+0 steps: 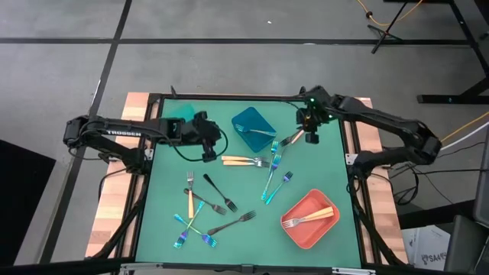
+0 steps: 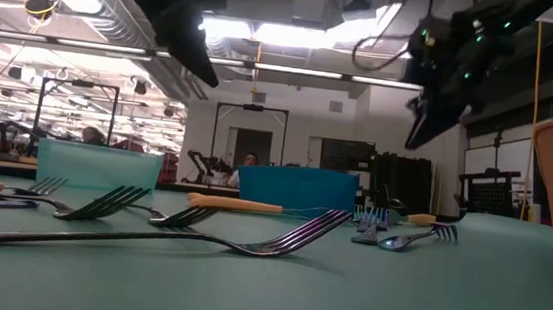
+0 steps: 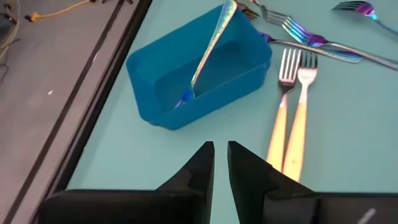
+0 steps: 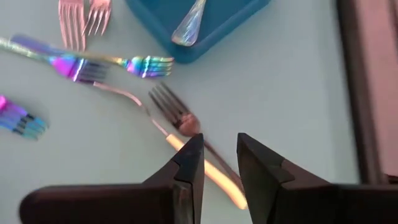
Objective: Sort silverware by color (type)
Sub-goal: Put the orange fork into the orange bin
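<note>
Several forks lay scattered over the green table (image 1: pixel 321 164), and the low view, level with its surface, caught the nearest of them first: a dark fork (image 2: pixel 149 239) stretched across the foreground with its tines lifted, more fork heads behind it, and a gold-handled fork (image 2: pixel 235 204) lying flat farther back. From above the spread read more plainly: a crossed cluster of black and iridescent forks (image 1: pixel 200 210) near the front edge on the left arm's side, a coral-red bin (image 1: pixel 325 233) holding two gold-handled forks (image 1: pixel 309 218) on the right arm's side, and a pair of gold-handled forks (image 1: pixel 243 160) side by side near the middle. Both wrist views showed that pair's tines (image 3: pixel 297 62) close up, just beside the blue bin (image 3: pixel 155 78), in which an iridescent fork (image 3: pixel 208 50) leaned against the rim. The left gripper (image 1: pixel 208 156) hovered over the mat beside that bin, its fingers (image 3: pixel 198 168) close together with a narrow gap between them, holding nothing. The right gripper (image 1: pixel 311 138) hung above the far right part of the table; its wrist camera revealed what lay below it, a gold-handled fork (image 4: pixel 186 143) with its head pointing toward the blue bin and iridescent forks (image 4: pixel 112 65) beyond, the fingers (image 4: pixel 189 168) slightly apart and empty. Farthest back, the low view showed a pale teal bin (image 2: pixel 100 165) at the table's rear.
</note>
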{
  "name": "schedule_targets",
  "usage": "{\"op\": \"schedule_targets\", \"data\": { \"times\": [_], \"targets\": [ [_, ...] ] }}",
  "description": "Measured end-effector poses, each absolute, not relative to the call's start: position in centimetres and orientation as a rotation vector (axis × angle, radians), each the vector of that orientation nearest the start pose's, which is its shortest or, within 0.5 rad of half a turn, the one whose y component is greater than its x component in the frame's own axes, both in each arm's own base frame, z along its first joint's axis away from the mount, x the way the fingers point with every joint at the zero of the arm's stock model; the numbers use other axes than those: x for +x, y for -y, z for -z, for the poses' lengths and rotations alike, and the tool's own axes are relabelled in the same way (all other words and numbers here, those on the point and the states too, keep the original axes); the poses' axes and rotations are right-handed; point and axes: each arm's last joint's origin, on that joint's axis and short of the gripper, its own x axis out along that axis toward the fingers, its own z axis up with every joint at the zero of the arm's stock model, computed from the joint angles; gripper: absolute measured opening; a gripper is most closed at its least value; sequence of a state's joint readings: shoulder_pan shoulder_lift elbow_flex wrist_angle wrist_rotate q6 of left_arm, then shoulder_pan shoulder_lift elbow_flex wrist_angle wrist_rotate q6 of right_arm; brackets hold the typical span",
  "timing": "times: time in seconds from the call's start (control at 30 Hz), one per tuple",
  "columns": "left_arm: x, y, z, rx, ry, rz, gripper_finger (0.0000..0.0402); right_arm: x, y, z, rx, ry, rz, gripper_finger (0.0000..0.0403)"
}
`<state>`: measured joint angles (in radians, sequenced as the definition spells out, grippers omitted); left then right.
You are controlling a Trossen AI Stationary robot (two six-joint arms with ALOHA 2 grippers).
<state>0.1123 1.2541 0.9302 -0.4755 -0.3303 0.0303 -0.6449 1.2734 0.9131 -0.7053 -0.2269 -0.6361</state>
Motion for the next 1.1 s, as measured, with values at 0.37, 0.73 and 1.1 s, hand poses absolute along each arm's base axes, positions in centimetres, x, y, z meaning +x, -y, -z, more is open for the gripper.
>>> {"op": "schedule_targets", "data": {
  "times": [0.37,0.73,1.1],
  "targets": [
    [25.4,-3.1,-26.5,0.125,-0.806,-0.381,0.0039,21.5,14.6,-20.2,-0.136,-1.133,-0.14,0.0085],
    [25.4,-3.1,-26.5,0.126,-0.806,-0.381,0.0039,22.2,15.1,-17.8,-0.116,-1.202,-0.202,0.0085],
    [25.4,-3.1,-26.5,0.126,-0.806,-0.381,0.0039,22.6,15.4,-16.3,-0.095,-1.241,-0.23,0.0085]
  ]
}}
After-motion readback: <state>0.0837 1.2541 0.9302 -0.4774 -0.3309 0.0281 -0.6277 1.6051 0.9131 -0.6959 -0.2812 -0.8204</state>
